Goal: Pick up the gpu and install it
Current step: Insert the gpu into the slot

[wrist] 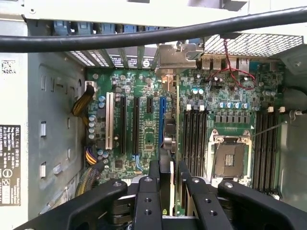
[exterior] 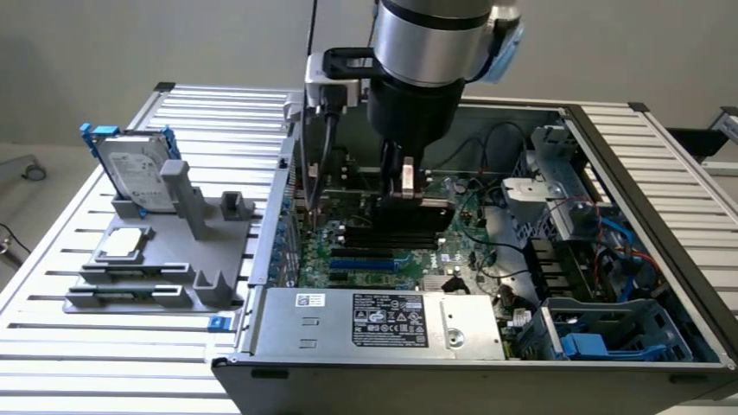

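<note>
Peeking into an open PC case [exterior: 645,233] lying on its side on a slatted table [exterior: 69,363], with the one arm reaching straight down inside. Got the gripper [exterior: 406,192] clenched on the gpu [exterior: 410,213], fingers [wrist: 153,191] pinching both flat faces near the top edge. Probably the sanest way to carry something that thin.

Card held on edge, long side running along the motherboard [exterior: 375,259], hanging just above it rather than seated, as far as can be judged from the exterior view. From the wrist camera, seen edge-on as a thin line, with the silver bracket [wrist: 178,56] at the far end, right by the rear slot openings. Makes sense as a pose: bracket toward the back wall, connector edge down toward the board. Sitting just beside the blue slot [wrist: 162,120], between it and the RAM slots [wrist: 194,139]. Can't tell whether dead over a slot or a touch off.

Over on the exterior view's left, a grey holder [exterior: 162,285] with a hard drive [exterior: 136,173] standing upright in its blue frame and a small square CPU chip [exterior: 124,244] lying flat, well apart from the case, presumably a staging spot for parts. Also a black cable [wrist: 144,36] slung across the wrist view, apart from the card.

Pick-up half looks done, install half not yet.
</note>
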`<state>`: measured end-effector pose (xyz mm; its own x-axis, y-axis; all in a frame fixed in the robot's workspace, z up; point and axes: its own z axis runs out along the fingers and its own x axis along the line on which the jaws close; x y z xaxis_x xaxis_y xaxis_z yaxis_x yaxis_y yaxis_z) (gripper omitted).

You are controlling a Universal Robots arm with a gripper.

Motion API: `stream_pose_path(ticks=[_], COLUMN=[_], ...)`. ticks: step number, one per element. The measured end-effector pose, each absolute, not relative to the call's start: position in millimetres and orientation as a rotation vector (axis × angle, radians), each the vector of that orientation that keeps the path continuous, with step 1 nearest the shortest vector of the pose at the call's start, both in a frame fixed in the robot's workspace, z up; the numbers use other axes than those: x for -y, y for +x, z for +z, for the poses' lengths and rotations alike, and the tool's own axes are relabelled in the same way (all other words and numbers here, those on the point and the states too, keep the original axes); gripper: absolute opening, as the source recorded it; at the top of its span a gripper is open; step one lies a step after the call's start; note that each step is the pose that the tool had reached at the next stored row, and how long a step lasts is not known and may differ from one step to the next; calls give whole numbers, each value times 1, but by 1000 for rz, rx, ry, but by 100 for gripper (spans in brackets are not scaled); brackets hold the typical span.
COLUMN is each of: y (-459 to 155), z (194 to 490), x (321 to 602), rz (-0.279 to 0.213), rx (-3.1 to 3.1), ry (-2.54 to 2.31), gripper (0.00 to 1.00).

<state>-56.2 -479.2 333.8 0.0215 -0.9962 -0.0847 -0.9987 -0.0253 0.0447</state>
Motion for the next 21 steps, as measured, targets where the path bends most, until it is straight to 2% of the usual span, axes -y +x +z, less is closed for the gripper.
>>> stream_pose_path(ticks=[9,21], y=[-80,-83], z=[323,311], x=[479,475], rz=[86,77], rx=[-2147,-2168], ry=[-2205,-2178], gripper=[26,26])
